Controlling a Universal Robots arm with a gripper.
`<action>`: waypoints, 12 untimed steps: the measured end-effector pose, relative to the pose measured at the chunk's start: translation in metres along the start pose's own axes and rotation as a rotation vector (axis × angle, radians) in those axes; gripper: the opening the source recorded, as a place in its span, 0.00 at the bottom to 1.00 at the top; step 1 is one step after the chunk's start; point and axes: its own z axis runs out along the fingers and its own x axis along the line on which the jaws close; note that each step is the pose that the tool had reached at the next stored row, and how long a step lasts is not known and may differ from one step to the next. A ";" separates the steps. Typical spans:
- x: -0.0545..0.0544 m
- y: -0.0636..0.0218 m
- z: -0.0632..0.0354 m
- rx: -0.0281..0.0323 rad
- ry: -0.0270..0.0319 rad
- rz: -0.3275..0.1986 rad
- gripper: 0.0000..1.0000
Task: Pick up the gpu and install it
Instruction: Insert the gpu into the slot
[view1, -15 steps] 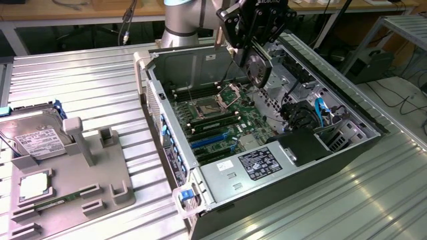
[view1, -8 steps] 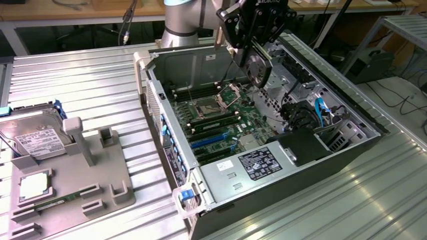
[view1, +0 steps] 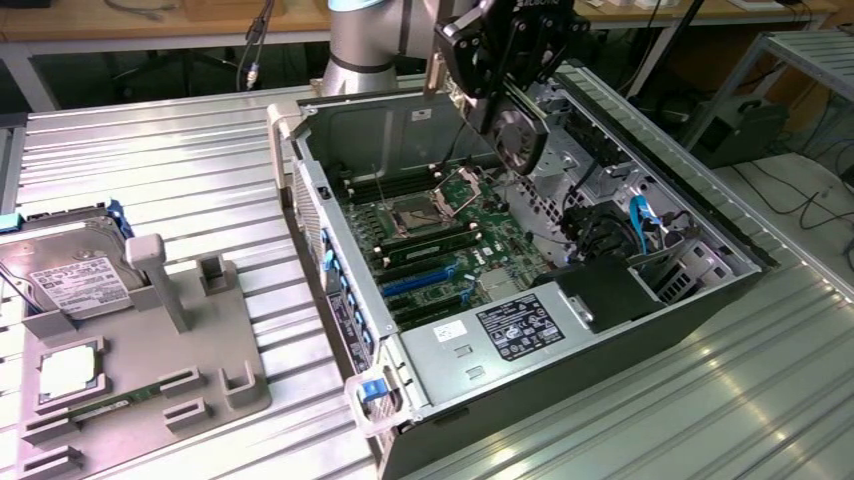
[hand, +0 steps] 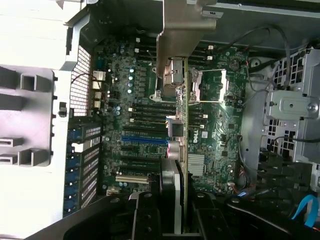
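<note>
Within the gripper (view1: 497, 95), the gpu (view1: 518, 138)

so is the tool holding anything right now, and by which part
Yes: the tool holds the gpu, pinched across its flat faces at its upper edge, with the card hanging over the open computer case.

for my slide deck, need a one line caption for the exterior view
Robot claw holds the gpu above the open computer case, over the motherboard, not yet seated
</note>
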 end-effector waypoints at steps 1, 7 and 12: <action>0.000 0.0000 0.0000 -0.0003 0.0002 -0.011 0.29; 0.000 0.0000 0.0000 -0.0022 0.0026 -0.100 0.29; 0.000 0.0000 0.0000 -0.0035 0.0042 -0.158 0.29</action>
